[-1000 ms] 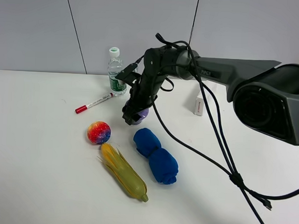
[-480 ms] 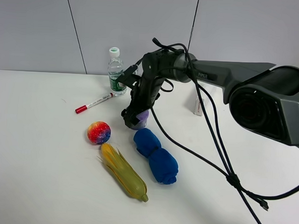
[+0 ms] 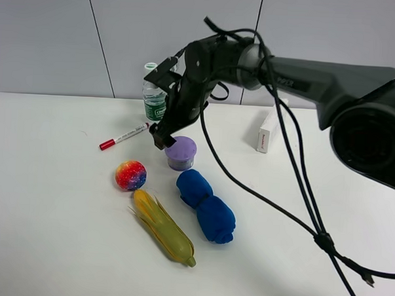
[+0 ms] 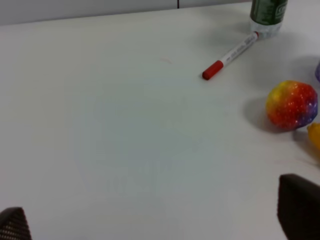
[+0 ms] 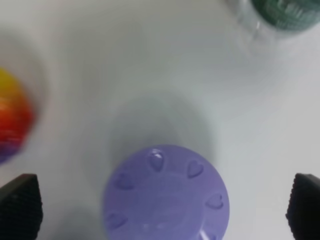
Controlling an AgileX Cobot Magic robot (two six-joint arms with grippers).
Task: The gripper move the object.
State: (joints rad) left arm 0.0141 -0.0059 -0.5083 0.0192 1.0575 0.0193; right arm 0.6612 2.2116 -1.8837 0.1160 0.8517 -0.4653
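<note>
small lavender round plastic container w/ dimpled lid upright on white table, btwn rainbow ball & blue rolled cloth. black right gripper just above, jaws wide apart, empty. left gripper likewise spread, empty. prob placed; only retreat left.

The white table carries a water bottle, red-capped marker, rainbow ball, lavender container, blue rolled cloth, toy corn cob and white box.

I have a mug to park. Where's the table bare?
Widest bare table lies left of the red marker, rainbow ball and corn. Crowded around the purple container by the right gripper; cables cross the right side.
</note>
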